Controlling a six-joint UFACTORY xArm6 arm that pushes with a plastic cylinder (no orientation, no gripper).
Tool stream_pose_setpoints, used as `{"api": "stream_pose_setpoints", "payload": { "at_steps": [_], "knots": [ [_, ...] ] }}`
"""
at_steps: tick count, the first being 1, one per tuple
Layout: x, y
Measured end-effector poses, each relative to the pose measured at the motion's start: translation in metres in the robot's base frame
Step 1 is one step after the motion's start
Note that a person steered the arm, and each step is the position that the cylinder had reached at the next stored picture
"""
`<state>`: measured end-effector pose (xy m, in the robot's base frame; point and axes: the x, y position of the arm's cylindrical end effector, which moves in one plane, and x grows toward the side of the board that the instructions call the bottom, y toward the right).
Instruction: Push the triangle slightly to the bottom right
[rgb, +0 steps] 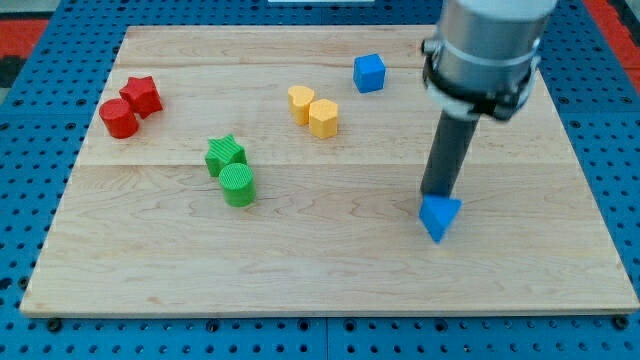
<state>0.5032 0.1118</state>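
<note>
A blue triangle block (441, 218) lies on the wooden board (320, 270), right of centre and toward the view's bottom. My tip (435, 196) comes down from the view's top and stands right at the triangle's upper left edge, apparently touching it. The arm's grey body (487, 50) hangs above at the view's top right.
A blue cube (369, 72) sits near the view's top centre. A yellow heart-like block (300, 102) and a yellow hexagon (324, 117) touch at centre top. A green star (225, 154) and green cylinder (238, 185) sit left of centre. A red star (142, 95) and red cylinder (118, 119) sit far left.
</note>
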Motion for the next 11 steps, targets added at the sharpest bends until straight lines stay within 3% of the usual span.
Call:
{"api": "stream_pose_setpoints", "payload": {
  "at_steps": [1, 2, 3, 4, 6, 7, 8, 9, 11],
  "knots": [
    [-0.038, -0.002],
    [-0.050, -0.035],
    [0.014, -0.040],
    [0.057, 0.007],
    [0.066, 0.004],
    [0.046, 0.004],
    [0.031, 0.047],
    [-0.002, -0.031],
    [-0.156, 0.089]
  ]
}}
